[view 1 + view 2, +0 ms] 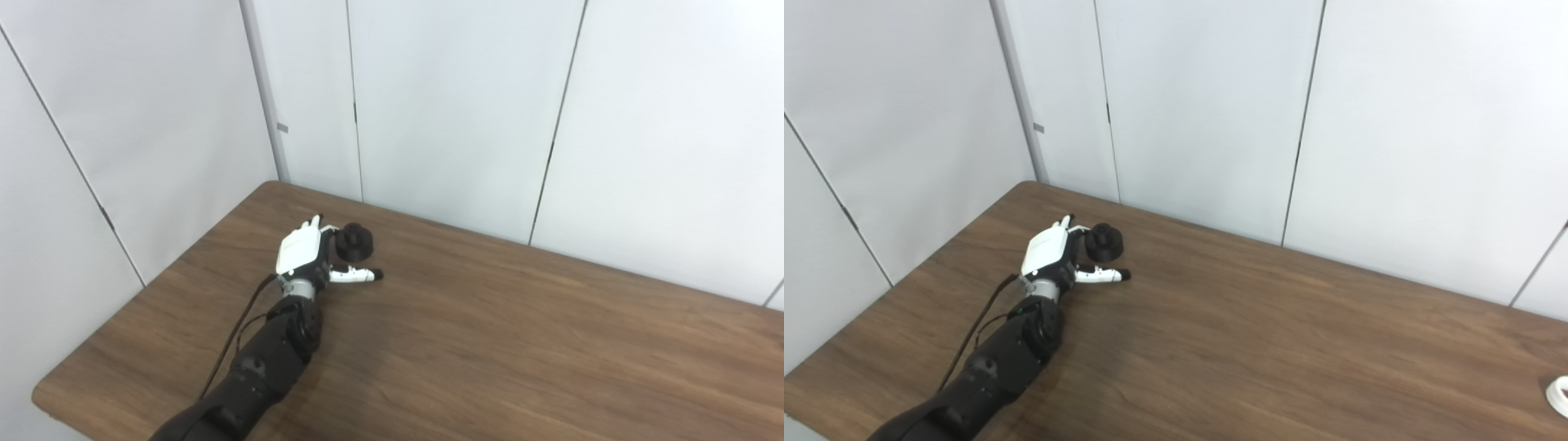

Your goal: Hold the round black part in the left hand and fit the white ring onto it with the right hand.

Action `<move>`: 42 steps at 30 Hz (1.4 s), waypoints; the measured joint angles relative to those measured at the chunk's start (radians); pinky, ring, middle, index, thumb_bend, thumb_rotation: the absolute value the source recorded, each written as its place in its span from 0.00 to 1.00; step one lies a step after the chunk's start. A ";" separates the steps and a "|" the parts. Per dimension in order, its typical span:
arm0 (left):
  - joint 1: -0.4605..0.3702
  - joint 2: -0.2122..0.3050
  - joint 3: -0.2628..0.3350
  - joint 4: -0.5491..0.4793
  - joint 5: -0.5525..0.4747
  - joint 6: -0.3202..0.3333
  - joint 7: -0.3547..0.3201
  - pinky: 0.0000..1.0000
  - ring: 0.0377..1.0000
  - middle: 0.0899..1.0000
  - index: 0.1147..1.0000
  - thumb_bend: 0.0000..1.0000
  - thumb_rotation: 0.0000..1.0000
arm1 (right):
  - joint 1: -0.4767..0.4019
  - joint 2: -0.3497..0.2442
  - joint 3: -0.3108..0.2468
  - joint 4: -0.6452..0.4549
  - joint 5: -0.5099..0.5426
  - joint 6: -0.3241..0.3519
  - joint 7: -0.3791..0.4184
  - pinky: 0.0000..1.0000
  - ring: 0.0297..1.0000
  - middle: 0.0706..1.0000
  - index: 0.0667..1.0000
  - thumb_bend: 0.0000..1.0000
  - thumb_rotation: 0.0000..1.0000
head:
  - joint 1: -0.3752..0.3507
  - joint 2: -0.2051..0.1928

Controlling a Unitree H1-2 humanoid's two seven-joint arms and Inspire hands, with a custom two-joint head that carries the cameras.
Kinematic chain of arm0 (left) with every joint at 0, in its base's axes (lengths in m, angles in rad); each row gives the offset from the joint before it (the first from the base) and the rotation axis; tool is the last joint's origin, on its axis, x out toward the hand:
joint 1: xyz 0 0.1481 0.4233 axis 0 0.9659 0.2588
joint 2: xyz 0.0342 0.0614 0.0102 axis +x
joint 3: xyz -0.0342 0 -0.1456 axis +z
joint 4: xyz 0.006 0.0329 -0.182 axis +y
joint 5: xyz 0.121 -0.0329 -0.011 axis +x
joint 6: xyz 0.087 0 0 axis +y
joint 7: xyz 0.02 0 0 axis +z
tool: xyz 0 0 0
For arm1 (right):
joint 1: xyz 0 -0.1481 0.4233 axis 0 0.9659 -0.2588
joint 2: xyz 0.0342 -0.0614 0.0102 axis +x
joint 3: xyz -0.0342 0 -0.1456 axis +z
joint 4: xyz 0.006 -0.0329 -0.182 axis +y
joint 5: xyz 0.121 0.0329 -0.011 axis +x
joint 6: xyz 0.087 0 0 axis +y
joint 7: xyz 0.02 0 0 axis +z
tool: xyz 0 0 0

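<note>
Nearest the camera, the dark forearm of the left arm is seen entering from the lower left and reaching across the wooden table (490,343). At its end the left hand (306,254) is spread beside the round black part (355,242), which sits on the table near the far left corner; the fingers are released, the thumb stretched out below the part, and nothing is grasped yet. Far to the right, the white ring (1559,395) is cut off by the edge of the right eye view. No right hand is seen. If the fingers are closed unevenly, the part could be pushed away or tipped. A loose hold could later let it twist under the ring's pressure.
</note>
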 measured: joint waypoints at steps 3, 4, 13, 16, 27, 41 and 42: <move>-0.003 -0.008 -0.002 0.020 0.000 -0.023 0.040 1.00 1.00 1.00 0.62 0.90 0.06 | 0.005 -0.002 -0.005 0.000 0.004 0.001 0.000 1.00 1.00 1.00 0.97 0.65 0.65 | 0.000 0.009; -0.003 -0.010 -0.002 0.024 -0.001 -0.030 0.048 1.00 1.00 1.00 0.61 0.89 0.06 | 0.006 -0.004 -0.006 0.000 0.008 0.001 0.001 1.00 1.00 1.00 0.97 0.65 0.65 | 0.000 0.009; -0.031 -0.019 -0.005 0.082 0.001 -0.075 0.115 1.00 1.00 0.90 0.42 0.52 0.05 | 0.004 -0.018 -0.009 0.001 0.022 0.000 0.003 1.00 1.00 1.00 0.97 0.63 0.65 | 0.005 0.008; -0.036 -0.021 -0.008 0.087 0.004 -0.073 0.132 1.00 1.00 0.87 0.41 0.52 0.05 | 0.001 -0.019 -0.009 0.003 0.023 -0.001 0.003 1.00 1.00 1.00 0.96 0.63 0.65 | 0.006 0.006; -0.035 -0.022 -0.009 0.088 0.002 -0.087 0.138 1.00 1.00 0.85 0.41 0.52 0.04 | 0.001 -0.019 -0.009 0.003 0.029 -0.003 0.014 1.00 1.00 1.00 0.96 0.65 0.66 | 0.006 0.006; 0.119 -0.033 -0.025 -0.206 -0.005 -0.216 0.062 1.00 0.98 0.84 0.41 0.52 0.04 | -0.029 0.035 0.038 -0.033 -0.039 0.039 -0.020 1.00 1.00 1.00 1.00 0.72 0.69 | -0.023 -0.035; 0.149 -0.037 -0.030 -0.269 -0.011 -0.219 0.025 1.00 0.98 0.85 0.41 0.52 0.04 | -0.038 0.040 0.044 -0.040 -0.048 0.045 -0.025 1.00 1.00 1.00 1.00 0.72 0.69 | -0.025 -0.037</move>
